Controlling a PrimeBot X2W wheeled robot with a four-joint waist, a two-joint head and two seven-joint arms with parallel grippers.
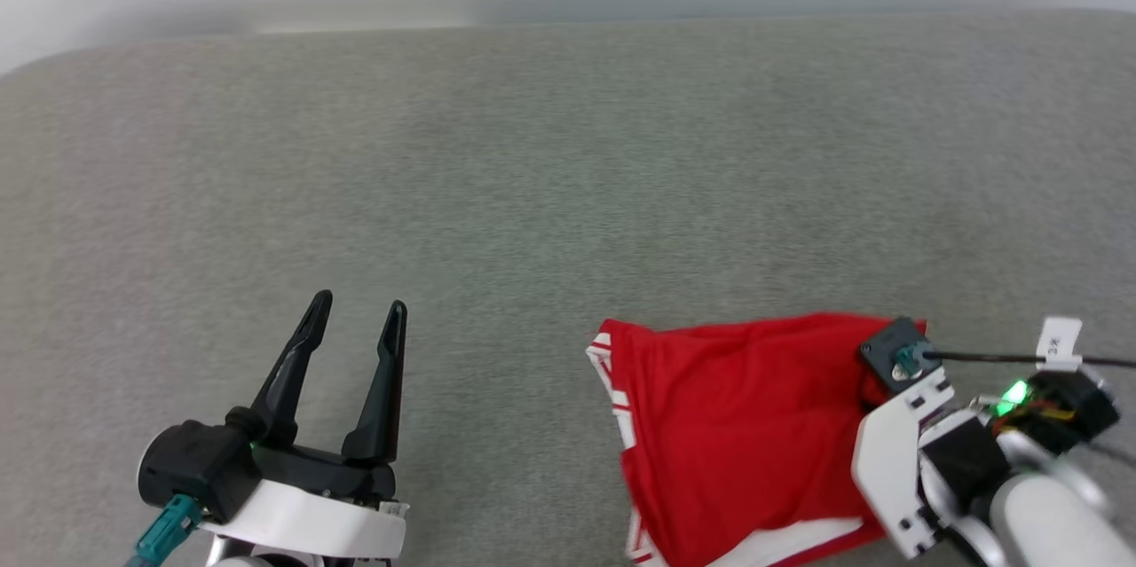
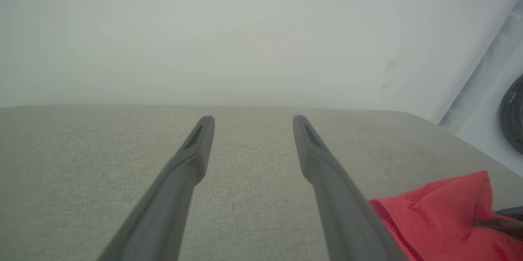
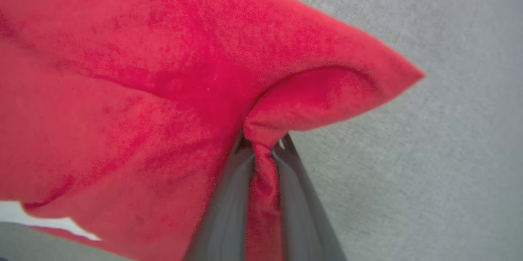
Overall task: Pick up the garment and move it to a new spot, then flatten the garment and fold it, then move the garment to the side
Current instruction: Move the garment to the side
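The grey fabric surface runs well ahead of both end effectors. The red jersey spreads leftward from my right end effector, which is clenched on a pinch of cloth near a corner. My left end effector hangs released, well apart on the jersey's far side, so I judge the right arm better placed to move it.

Head view: garment runs off the bottom edge at lower right, its right part covered by the right arm's wrist. Rt wrist view: cloth spills past top & left edges, and right gripper tips are partly buried in a pinched fold. Left wrist view, far right edge: dark round thing, cut off & blurred, can't tell what.
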